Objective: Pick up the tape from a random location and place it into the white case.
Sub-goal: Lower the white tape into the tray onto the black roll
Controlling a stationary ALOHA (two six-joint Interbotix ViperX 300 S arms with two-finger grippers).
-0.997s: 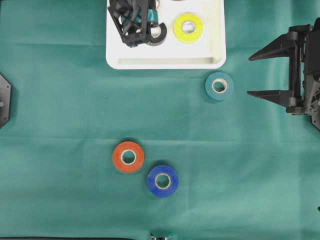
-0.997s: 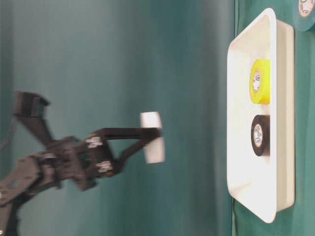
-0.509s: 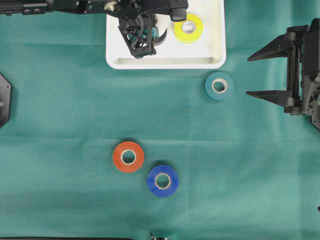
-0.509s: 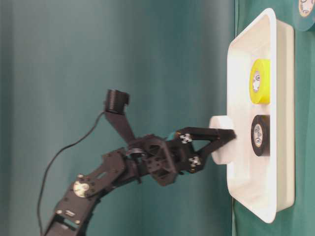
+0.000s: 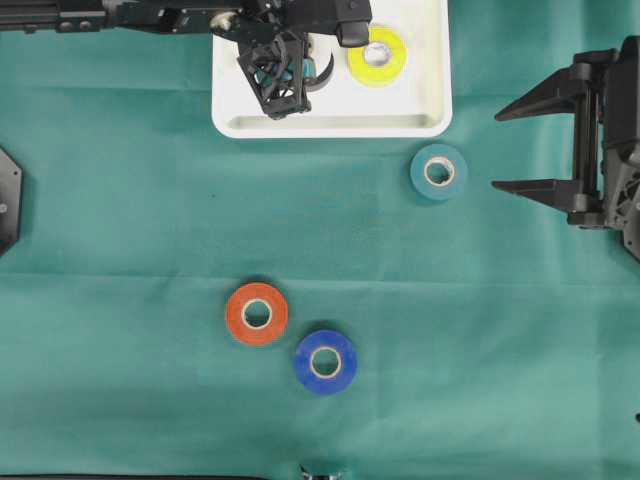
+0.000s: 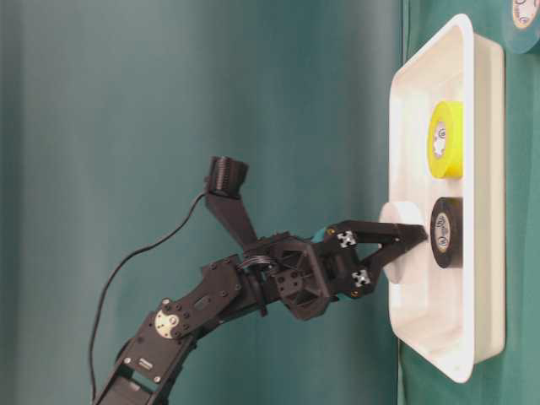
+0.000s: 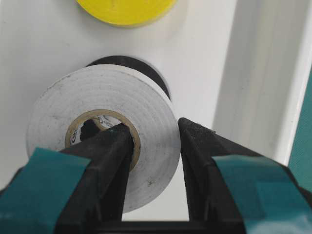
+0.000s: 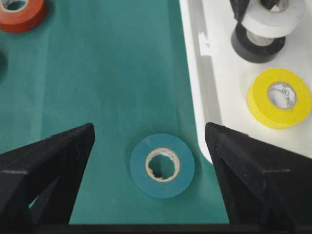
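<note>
A white roll of tape is seen pinched in the left gripper: in the left wrist view one black finger passes through the cardboard core and the other presses against the roll's outer wall. The roll is held inside the large shallow white plastic case, which lies at the top centre of the overhead view. In the table-level view the white roll is seen within the case's rim, just beside a black roll of tape that lies flat on the case floor; whether the two touch cannot be told. In the left wrist view the black roll is partly covered by the white one. A yellow roll of tape lies flat in the case too, to the right of the left gripper in the overhead view.

The right gripper is found at the right edge of the overhead view, its two black fingers spread wide with nothing between them. A teal roll of tape lies on the green cloth just below the case's lower right corner, near the spread fingers. An orange roll of tape and a blue roll of tape lie close together on the cloth at the lower centre, well apart from the case.
</note>
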